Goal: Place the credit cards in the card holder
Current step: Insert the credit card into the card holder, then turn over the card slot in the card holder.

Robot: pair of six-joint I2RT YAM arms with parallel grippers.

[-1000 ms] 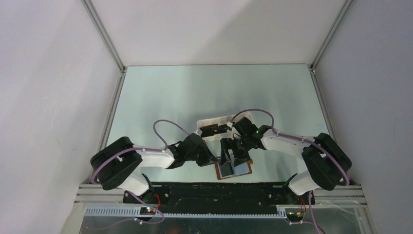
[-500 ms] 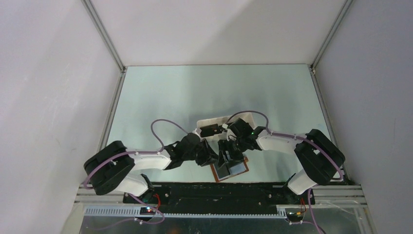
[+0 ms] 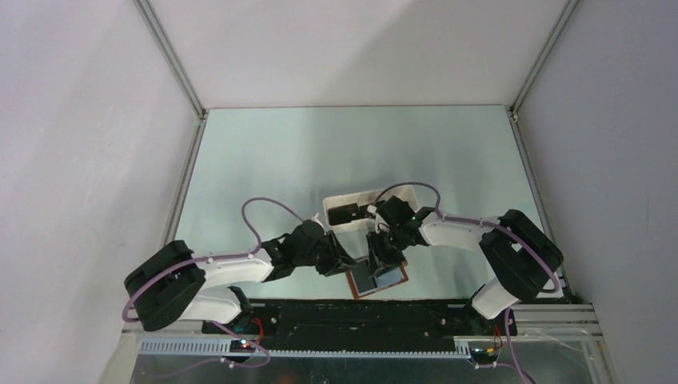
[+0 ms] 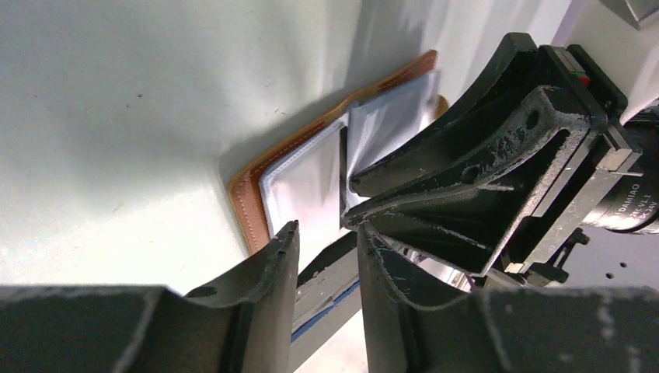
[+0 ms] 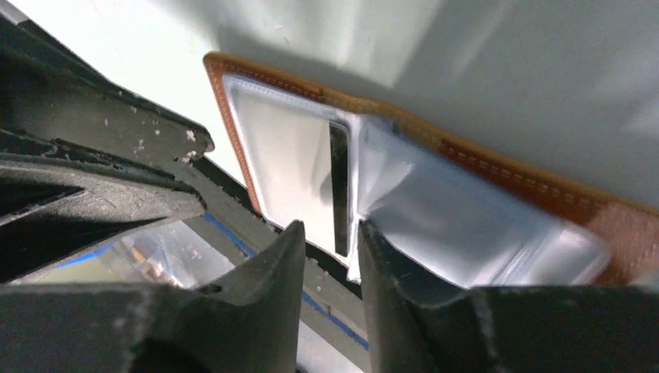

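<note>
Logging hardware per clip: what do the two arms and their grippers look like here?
Both arms have white link shells with bulky black joints and a purple cable looped along each. A green light shows on the right arm's wrist. The left gripper and right gripper have scuffed matte black fingers.

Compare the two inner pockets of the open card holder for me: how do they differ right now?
On the card holder, the left pocket lies flat and smooth, while the right pocket is puffed and wrinkled. The left pocket reaches the stitched corner; the right pocket runs toward the far brown end. A dark card edge shows at the fold between them. Both are pale, glossy and framed by brown leather.
</note>
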